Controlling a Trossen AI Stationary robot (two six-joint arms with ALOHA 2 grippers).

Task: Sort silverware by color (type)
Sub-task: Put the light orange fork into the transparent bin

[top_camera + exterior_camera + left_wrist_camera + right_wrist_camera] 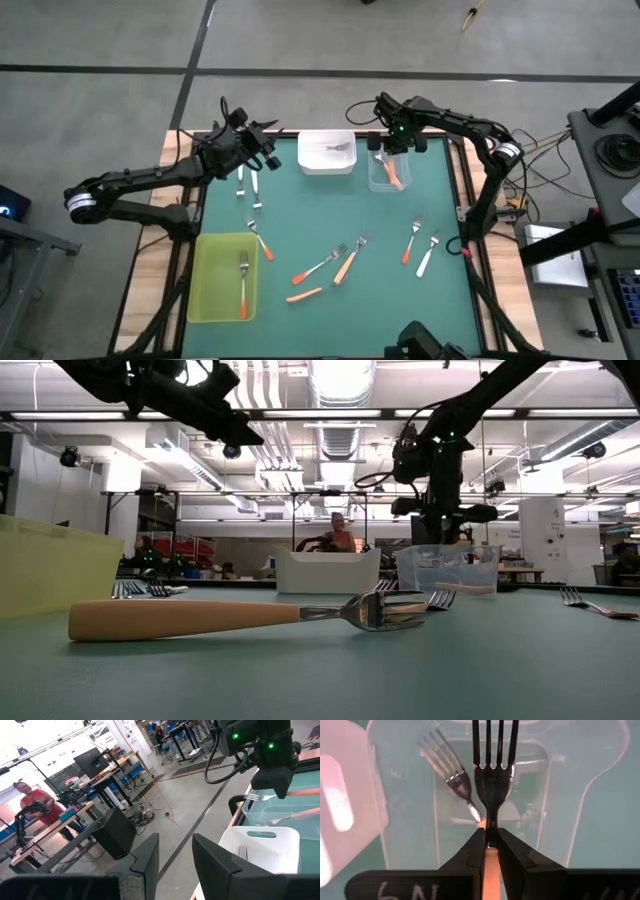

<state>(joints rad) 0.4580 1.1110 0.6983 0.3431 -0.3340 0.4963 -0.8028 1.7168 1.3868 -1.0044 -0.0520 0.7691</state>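
My right gripper (pixel 491 832) hangs over the clear tray (pixel 385 182) at the back right, shut on a light-orange-handled fork (pixel 492 775). A second such fork (pixel 452 775) lies in that tray. My left gripper (pixel 175 860) stands open and level at the back left (pixel 265 145), nothing between its fingers. The white tray (pixel 327 165) holds one fork (pixel 338 148). A red-orange fork (pixel 243 285) lies in the yellow-green tray (pixel 205 300). Several more forks lie loose on the green mat. My right gripper pinches the fork between its two fingers at the neck (pixel 491 822), where the metal meets the light-orange handle. The fingers come from above, pointing steeply down. The tines jut out past the fingertips over the clear tray, and the fork is lifted clear of it.
Two white-handled forks (pixel 248 185) lie below my left gripper. Orange-handled forks lie mid-mat (pixel 335 265) and toward the right (pixel 418 248); one light-orange fork (pixel 250 617) lies nearest the front edge. A person stands in the room beyond the table.
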